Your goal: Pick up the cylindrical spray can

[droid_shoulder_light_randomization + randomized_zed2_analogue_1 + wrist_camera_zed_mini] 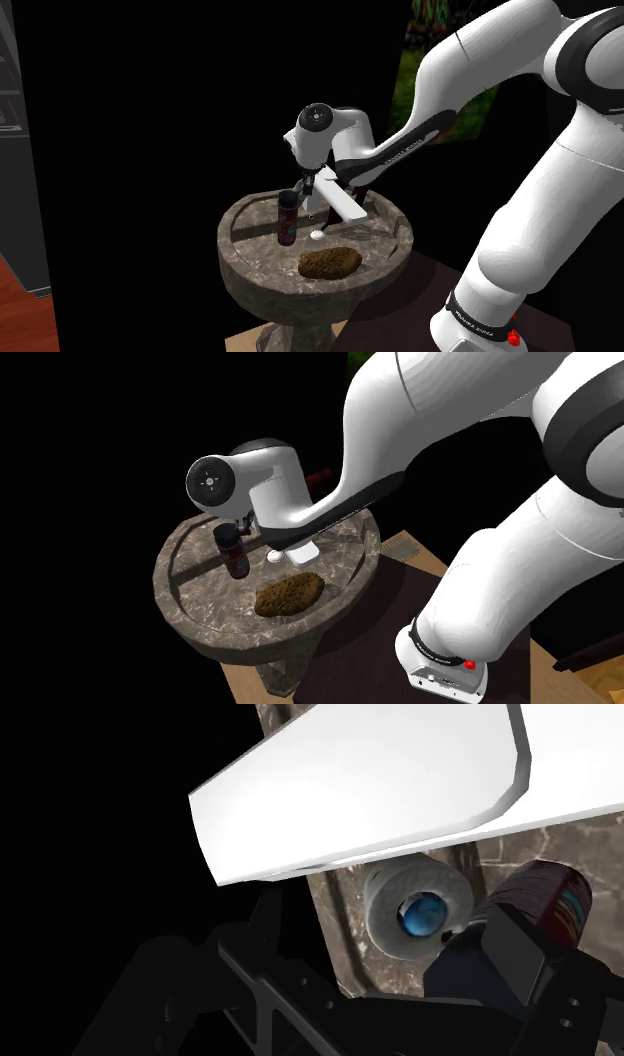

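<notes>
The spray can (287, 220) is a dark red cylinder with a black cap, standing upright in a round stone basin (240, 255). It stands the same way in the second exterior view, spray can (236, 555) on the basin (200, 622). My gripper (304, 186) hangs just above and beside the can's top, fingers open. In the wrist view the can (548, 896) lies behind one fingertip (508, 952), not between the fingers, and my gripper (390, 949) holds nothing.
A white faucet spout (341, 203) reaches over the basin right beside my hand and crosses the wrist view as a white bar (380, 784). A brown lumpy sponge (330, 263) lies near the basin's front. A pale round object sits on the basin's floor. Black area surrounds the basin.
</notes>
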Available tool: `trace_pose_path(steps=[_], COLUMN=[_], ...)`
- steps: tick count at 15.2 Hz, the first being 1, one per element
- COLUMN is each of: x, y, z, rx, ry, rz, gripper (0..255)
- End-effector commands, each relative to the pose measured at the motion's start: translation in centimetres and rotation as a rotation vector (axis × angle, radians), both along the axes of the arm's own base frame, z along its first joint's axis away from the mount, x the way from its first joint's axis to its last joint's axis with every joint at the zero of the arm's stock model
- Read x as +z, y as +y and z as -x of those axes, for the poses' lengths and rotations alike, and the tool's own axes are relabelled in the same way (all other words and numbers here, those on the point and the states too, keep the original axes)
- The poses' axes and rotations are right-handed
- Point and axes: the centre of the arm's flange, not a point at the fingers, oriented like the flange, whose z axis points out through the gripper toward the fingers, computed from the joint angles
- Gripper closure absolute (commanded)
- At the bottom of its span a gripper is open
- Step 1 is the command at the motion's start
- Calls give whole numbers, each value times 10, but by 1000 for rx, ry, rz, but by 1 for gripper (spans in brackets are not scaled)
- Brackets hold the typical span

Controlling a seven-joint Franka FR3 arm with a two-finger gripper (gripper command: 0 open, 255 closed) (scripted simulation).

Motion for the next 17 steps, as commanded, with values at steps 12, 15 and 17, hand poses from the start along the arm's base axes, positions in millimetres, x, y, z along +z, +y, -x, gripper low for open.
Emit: trace_pose_path(steps=[12, 15, 17], x=[-49, -50, -50], y=[1, 0, 0], z=[-8, -8, -8], rx=[40, 40, 40], ry=[-13, -13, -13], rz=[31, 31, 31], gripper=[255, 255, 255])
